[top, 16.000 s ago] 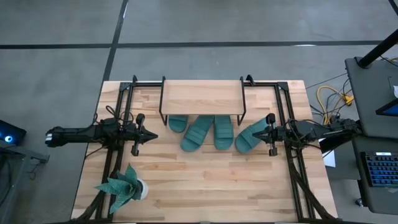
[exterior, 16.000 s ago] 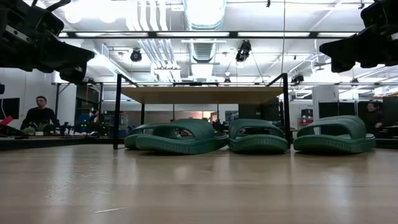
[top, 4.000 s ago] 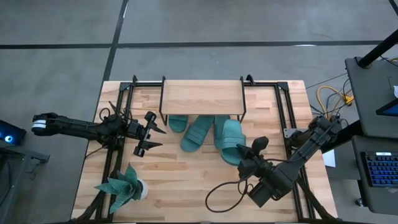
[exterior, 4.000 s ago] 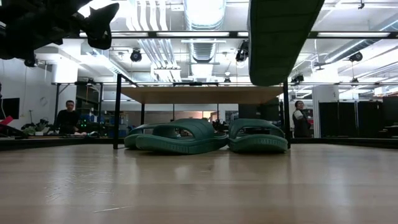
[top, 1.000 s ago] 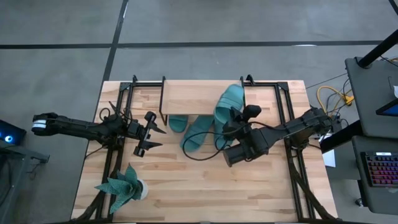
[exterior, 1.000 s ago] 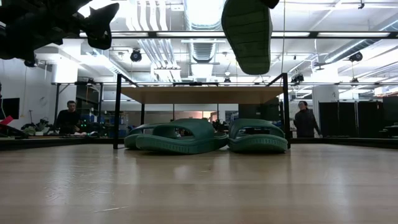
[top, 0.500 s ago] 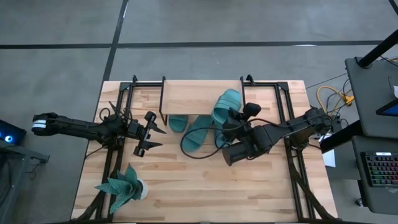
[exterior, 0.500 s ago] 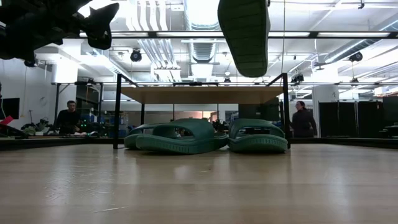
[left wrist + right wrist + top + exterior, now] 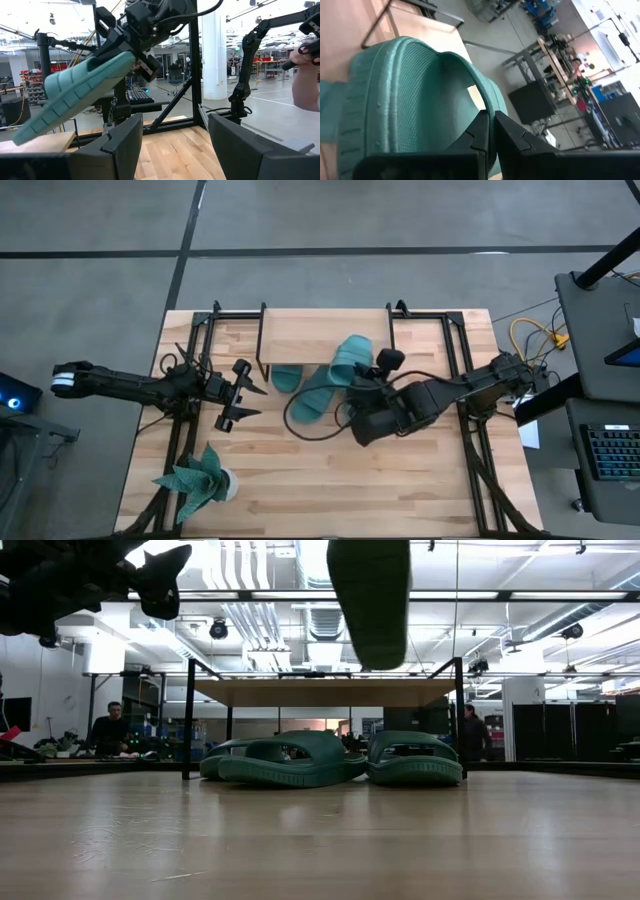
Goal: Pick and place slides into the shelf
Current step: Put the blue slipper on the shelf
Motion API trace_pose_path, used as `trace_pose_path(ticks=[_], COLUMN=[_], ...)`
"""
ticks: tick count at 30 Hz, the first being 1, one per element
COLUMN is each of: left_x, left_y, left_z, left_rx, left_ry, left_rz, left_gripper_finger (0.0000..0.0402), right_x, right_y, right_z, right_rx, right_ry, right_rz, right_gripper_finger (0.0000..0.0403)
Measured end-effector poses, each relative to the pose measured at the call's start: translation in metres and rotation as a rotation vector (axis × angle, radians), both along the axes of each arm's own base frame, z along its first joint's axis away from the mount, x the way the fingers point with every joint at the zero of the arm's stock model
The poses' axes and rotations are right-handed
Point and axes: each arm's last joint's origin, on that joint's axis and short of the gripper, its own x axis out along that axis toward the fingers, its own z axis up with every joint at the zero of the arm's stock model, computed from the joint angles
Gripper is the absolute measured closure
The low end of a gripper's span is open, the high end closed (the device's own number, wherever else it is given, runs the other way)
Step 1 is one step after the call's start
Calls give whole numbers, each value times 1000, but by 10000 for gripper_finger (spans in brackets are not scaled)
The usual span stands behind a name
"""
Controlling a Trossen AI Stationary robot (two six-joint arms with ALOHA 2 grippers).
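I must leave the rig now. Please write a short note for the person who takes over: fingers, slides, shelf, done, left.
Right gripper: fingers shut on one slide, held in the air above the shelf, near its right end.
Left gripper: fingers open, empty, waiting at the table's left side.
Three other slides lie on the table, partly under the shelf.
Done: one slide lifted.
Left: set it on the shelf, then place the other three.

matt ribbed rubber slide [image 9: 415, 110], wood shelf [image 9: 325, 336]
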Motion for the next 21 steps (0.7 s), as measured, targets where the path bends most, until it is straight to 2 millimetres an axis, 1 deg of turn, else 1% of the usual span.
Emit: trace_pose_path(ticks=[8,16,21], left_x=[0,0,0], left_y=[0,0,0], left_z=[0,0,0], left_rx=[0,0,0], left_ry=[0,0,0], left_rz=[0,-1,-1], left_gripper_finger=[191,191,191], right_x=[2,7,14], right_y=[1,4,7], right_z=[-2,-1,1], right_rx=[-19,13,51], right_ry=[30,41,45], right_rz=[27,81,163], right_gripper_finger=[392,392,392])
